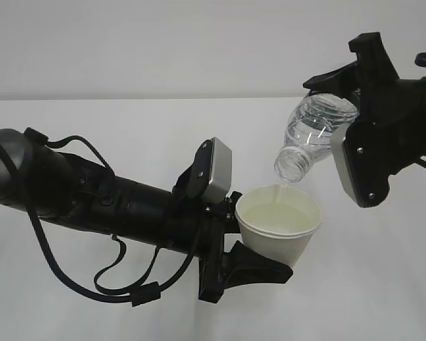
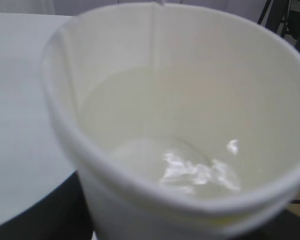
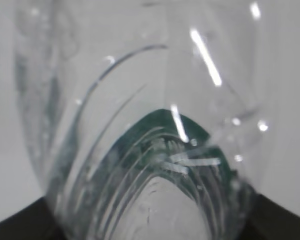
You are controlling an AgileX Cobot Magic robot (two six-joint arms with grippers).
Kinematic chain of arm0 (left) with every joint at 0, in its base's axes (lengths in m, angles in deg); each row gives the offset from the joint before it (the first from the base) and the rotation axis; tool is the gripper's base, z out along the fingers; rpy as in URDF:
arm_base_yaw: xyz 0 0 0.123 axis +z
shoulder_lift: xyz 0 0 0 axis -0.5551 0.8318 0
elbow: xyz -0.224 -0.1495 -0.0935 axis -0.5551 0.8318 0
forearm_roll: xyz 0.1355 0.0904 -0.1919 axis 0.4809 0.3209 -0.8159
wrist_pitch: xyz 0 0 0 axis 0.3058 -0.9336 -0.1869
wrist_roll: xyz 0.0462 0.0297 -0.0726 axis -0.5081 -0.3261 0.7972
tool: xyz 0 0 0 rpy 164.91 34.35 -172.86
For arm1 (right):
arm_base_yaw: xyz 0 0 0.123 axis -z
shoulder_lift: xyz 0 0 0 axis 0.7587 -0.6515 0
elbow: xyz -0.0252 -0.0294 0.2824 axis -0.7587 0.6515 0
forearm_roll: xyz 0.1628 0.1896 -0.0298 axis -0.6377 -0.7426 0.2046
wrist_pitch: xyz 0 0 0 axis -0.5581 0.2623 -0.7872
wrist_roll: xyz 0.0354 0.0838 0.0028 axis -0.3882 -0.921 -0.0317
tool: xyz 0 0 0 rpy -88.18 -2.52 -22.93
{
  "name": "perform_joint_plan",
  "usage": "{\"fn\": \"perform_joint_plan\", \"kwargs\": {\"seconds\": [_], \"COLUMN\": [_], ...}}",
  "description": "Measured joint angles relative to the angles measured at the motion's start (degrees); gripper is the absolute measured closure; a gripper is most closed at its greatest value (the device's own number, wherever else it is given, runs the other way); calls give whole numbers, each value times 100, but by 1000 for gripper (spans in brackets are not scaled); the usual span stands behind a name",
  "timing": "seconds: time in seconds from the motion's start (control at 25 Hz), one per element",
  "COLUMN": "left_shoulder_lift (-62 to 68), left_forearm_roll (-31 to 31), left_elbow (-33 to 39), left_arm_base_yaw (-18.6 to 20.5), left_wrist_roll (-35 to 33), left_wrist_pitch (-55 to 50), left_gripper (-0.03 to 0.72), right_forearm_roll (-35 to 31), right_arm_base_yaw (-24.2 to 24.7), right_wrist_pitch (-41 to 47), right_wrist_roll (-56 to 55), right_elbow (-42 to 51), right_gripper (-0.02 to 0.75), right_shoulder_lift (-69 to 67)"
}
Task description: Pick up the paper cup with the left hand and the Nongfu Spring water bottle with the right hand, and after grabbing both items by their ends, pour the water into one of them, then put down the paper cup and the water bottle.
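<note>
Left hand (image 1: 259,245) end effector gripping upright paper cup (image 1: 278,229), right hand (image 1: 351,106) end effector clamping tilted Nongfu Spring water bottle (image 1: 309,135)

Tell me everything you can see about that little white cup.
The paper cup is small, white and tapered, with a rolled rim and a pale cream inside. The left hand holds it upright above the table, gripping its lower part. Some water already glints inside, and the tilted bottle's open mouth hangs just over its rim.

place: lab-like test bench | evidence: bare white table (image 1: 383,284), plain white wall (image 1: 163,42)
</note>
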Motion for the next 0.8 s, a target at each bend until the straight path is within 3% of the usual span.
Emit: {"fn": "perform_joint_plan", "kwargs": {"seconds": [0.36,0.8], "left_shoulder_lift": [0,0], "left_forearm_roll": [-80,-613], "left_elbow": [0,0], "left_arm_base_yaw": [0,0], "left_wrist_roll": [0,0], "left_wrist_pitch": [0,-120], "left_gripper": [244,244], "right_forearm_roll": [-261,-267], "right_arm_base_yaw": [0,0], "right_wrist_pitch": [-4,-52], "right_wrist_roll": [0,-354], "right_elbow": [0,0], "right_gripper": [289,289], "right_shoulder_lift": [0,0]}}
